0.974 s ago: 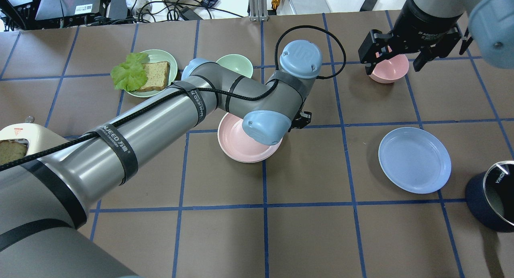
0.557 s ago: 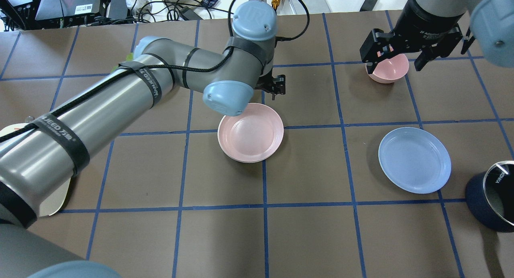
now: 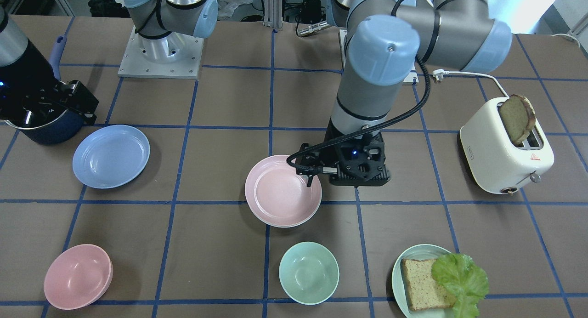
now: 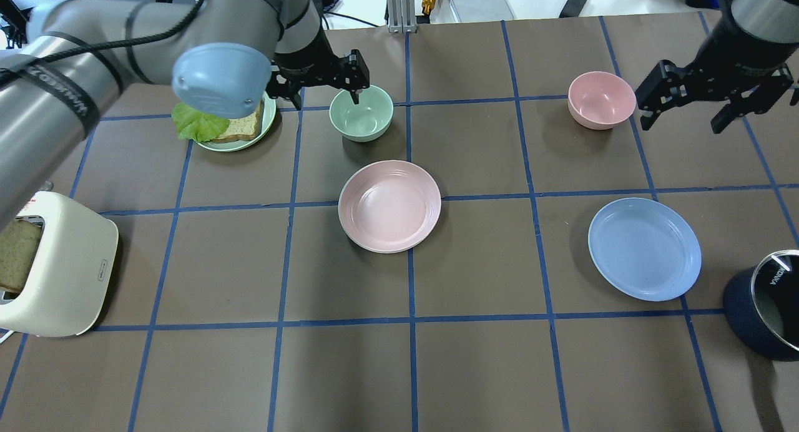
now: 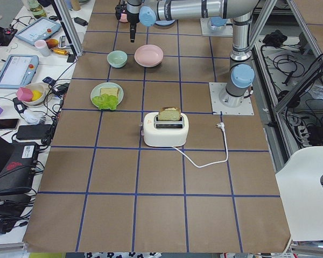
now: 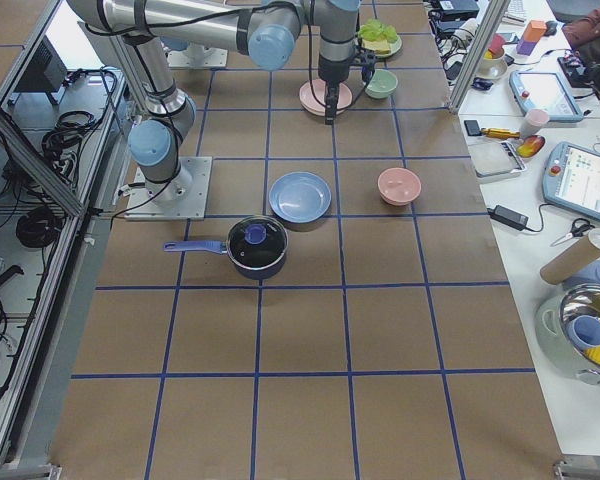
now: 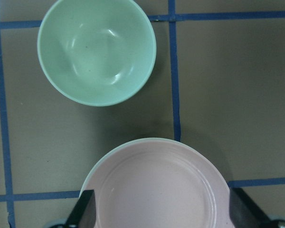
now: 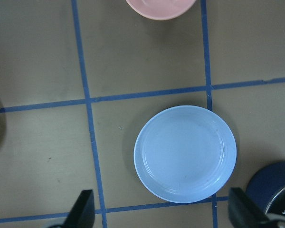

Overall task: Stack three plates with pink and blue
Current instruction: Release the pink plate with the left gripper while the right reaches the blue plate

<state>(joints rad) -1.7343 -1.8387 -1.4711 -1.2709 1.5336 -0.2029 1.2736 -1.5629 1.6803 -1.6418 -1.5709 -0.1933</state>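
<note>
The pale pink plate (image 4: 389, 206) lies mid-table. It also shows in the left wrist view (image 7: 161, 190). The light blue plate (image 4: 644, 249) lies alone to the right and shows in the right wrist view (image 8: 185, 154). My left gripper (image 4: 326, 100) is open and empty, raised above the table by the pink plate; in the front view (image 3: 345, 179) it stands just beside that plate. My right gripper (image 4: 683, 117) is open and empty, raised beyond the blue plate, right of the pink bowl.
A mint bowl (image 4: 361, 113) stands just behind the pink plate, and a pink bowl (image 4: 601, 99) at the back right. A green plate with bread and lettuce (image 4: 228, 123) is at the back left. A toaster (image 4: 53, 270) is at the left edge, a dark pot (image 4: 768, 304) at the right edge.
My left arm has swung away from the pink plate's right edge, back and to the left, uncovering the plate. My right gripper has shifted right, off the pink bowl. The plates have not moved.
</note>
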